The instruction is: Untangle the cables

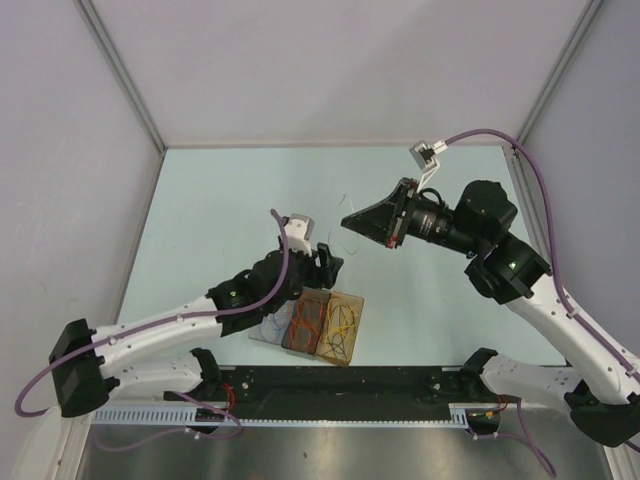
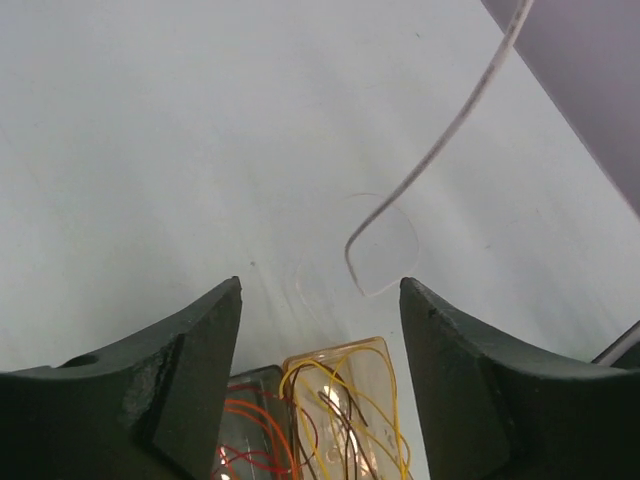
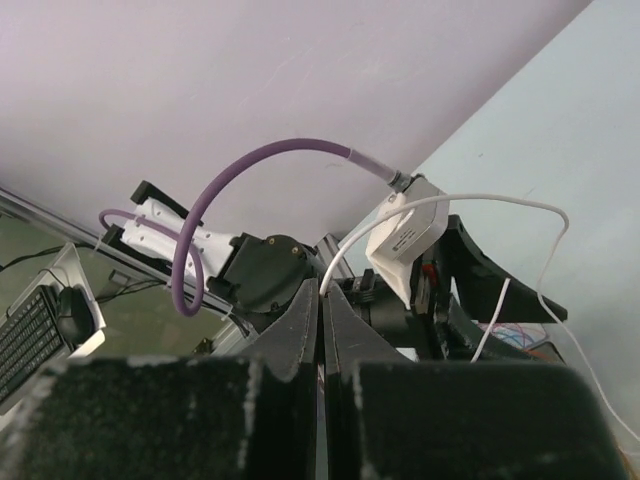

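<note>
**Loose end risked landing outside the tray**

My right gripper (image 3: 322, 300) had its jaws clenched on the white cable (image 3: 450, 197). The left gripper (image 2: 320, 300) hung released over the tray (image 1: 357, 305), gripping nothing. The yellow cables (image 2: 345, 400) and red cables (image 2: 255, 420) lay in separate compartments.

I judged the thin pinch could slip. The open left jaws could also snag the yellow loops if lowered.

Only the right wrist view showed the pinch, and the left wrist view showed the free end curled near the surface. From overhead the white cable was barely visible.
</note>
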